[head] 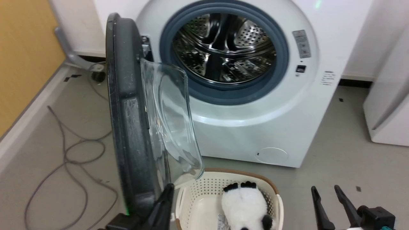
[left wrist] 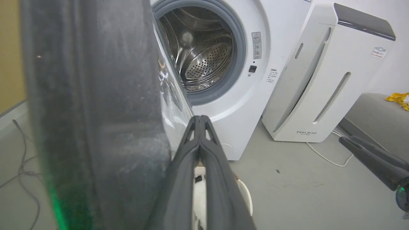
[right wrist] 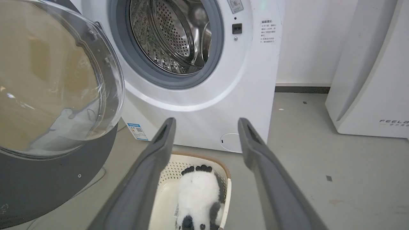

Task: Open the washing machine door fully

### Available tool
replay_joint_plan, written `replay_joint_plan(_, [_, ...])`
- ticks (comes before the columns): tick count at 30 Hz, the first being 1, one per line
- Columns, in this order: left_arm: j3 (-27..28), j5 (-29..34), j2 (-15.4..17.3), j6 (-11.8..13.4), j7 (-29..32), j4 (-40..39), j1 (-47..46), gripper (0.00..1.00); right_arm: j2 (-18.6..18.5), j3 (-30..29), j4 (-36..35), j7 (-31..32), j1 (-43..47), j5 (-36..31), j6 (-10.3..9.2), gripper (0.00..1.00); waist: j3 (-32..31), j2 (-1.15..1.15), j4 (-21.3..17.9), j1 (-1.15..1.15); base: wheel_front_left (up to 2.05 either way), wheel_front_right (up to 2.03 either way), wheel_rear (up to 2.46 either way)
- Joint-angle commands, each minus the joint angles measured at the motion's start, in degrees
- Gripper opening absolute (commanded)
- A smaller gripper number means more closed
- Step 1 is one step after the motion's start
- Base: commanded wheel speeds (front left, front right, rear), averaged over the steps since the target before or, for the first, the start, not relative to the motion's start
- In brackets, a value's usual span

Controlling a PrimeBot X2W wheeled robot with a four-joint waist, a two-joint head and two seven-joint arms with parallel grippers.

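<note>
At the far left a yellow wall panel [head: 22, 64] runs along the floor [head: 335, 143]. A grey cable [head: 70, 153] loops loosely over the open stretch between the panel and the door.

The washing machine door [head: 127, 121] stands swung out on its hinge at the machine's left side, roughly square to the front. The head view therefore sees it edge-on: a thick black rim, dusty and scuffed, with the clear glass bowl [head: 172, 127] bulging off it to the right.

The left gripper [left wrist: 199, 118] sits low, just right of the rim and beneath the bowl. Its two fingers are pressed together with nothing between them. Whether it touches the door cannot be told.

Right of the door, the washing machine [head: 255, 127] gapes open, with its grey rubber ring [head: 223, 92] and steel drum [head: 223, 48] fully exposed. On the floor before it is a cream basket [head: 204, 191] holding a panda toy [head: 246, 204]. The bowl's lower edge comes close by the basket's left rim.

The right gripper [head: 325, 188] hovers right of the basket above bare floor, its fingers spread wide and holding nothing. Farthest right, a white appliance [head: 389, 105] stands near the machine's right corner, with a strip of floor between them.
</note>
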Motion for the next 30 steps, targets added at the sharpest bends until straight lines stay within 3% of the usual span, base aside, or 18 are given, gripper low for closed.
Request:
replay_joint_plan(1, [1.6, 0.0, 0.7, 0.9, -0.5, -0.4, 0.8, 0.0, 0.2, -0.4, -0.4, 0.1, 0.5, -0.5, 0.05, 1.0, 0.1, 0.0, 1.7, 0.0, 0.0, 0.0, 0.0])
replay_joint_plan(14, [11.5, -0.6, 5.1, 4.4, -3.0, 0.4, 1.1, 0.0, 0.2, -1.0, -1.1, 0.9, 0.0, -1.3, 0.05, 1.0, 0.6, 0.0, 5.0, 0.0, 0.0, 0.0, 0.0])
replay_joint_plan(23, [20.0, -4.7, 8.8, 3.7, -6.8, 9.6, -3.6, 0.0, 0.2, -1.2, -1.5, 1.0, -0.1, -1.4, 0.05, 1.0, 1.2, 0.0, 5.1, 0.0, 0.0, 0.0, 0.0])
replay_joint_plan(30, [24.0, -7.8, 11.5, 1.3, -10.6, 20.8, -7.9, 0.0, 0.2, -1.4, -1.7, 1.5, -0.3, -1.5, 0.05, 1.0, 1.9, 0.0, 4.6, 0.0, 0.0, 0.0, 0.0])
